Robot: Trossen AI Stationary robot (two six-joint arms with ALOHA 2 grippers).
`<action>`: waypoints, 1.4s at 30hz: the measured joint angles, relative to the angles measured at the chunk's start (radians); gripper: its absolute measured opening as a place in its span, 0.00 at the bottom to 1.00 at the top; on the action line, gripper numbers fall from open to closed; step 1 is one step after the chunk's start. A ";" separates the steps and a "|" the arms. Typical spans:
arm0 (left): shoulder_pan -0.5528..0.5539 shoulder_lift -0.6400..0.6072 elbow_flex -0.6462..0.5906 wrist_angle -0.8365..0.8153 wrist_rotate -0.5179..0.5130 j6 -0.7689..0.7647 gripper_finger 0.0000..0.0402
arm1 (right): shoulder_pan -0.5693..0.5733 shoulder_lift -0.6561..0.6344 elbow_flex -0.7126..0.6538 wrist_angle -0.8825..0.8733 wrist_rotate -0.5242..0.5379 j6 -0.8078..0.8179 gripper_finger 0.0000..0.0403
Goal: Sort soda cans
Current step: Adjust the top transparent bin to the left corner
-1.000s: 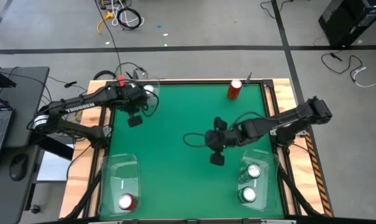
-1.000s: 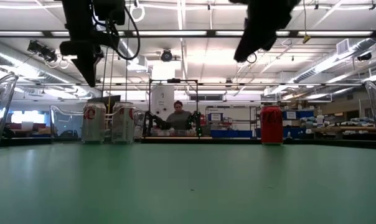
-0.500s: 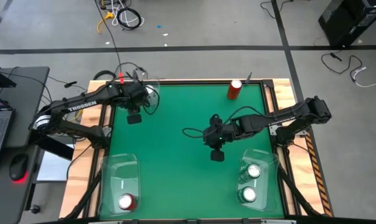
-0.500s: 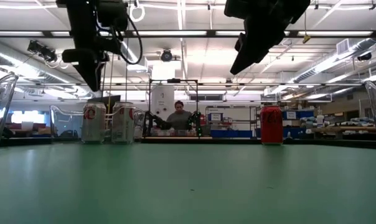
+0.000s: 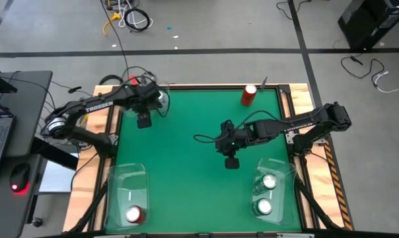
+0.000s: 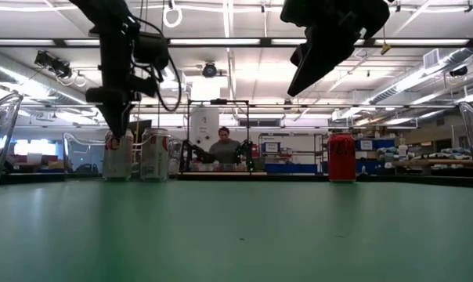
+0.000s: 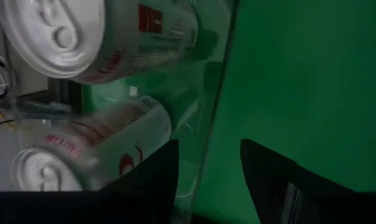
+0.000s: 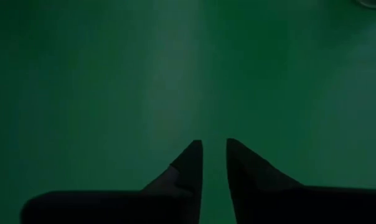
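1. Clearly the left gripper [image 5: 144, 121] is the one at work: it hangs at the table's far left corner, just above and beside the two silver cans [image 6: 117, 155] that stand upright and slightly apart inside a clear bin [image 7: 216, 93] there. Its wrist view shows the fingers [image 7: 152, 177] apart, with nothing between them, and the bin's wall lined up with the gap.
2. Both silver cans lie just ahead of those fingers, on the far side of that wall. Their long axes are vertical, silver tops up, but I judge the grasp must come down over the wall and close on the wall itself.
3. The right gripper [image 5: 230, 158] hovers over bare green mat near the table's middle, fingers nearly together and empty. It is well apart from the silver pair but nearer the loose red can [image 5: 248, 94] standing upright at the far edge.
4. Count: two silver cans; two red, one loose and one red can [image 5: 133, 214] in the near-left bin; two cans [image 5: 269, 182] in the near-right bin, colour hard to tell from above. Six cans, three bins
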 joint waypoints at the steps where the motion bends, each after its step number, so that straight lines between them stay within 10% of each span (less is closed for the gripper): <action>1: 0.007 0.014 -0.001 0.009 0.000 0.004 0.44 | 0.000 0.000 0.000 -0.001 0.000 -0.006 0.15; 14: 0.070 0.154 0.000 0.025 -0.044 0.056 0.41 | -0.001 0.000 0.000 -0.004 0.000 -0.030 0.15; 24: 0.070 0.166 0.003 -0.006 0.091 -0.063 0.04 | -0.002 0.000 0.000 -0.011 0.000 -0.035 0.15; 30: 0.057 0.166 0.003 -0.024 0.102 -0.130 0.03 | -0.002 0.000 0.000 -0.014 0.000 -0.049 0.15; 42: 0.048 0.168 0.084 -0.039 0.213 -0.546 0.00 | -0.002 0.000 0.000 -0.042 0.000 -0.062 0.15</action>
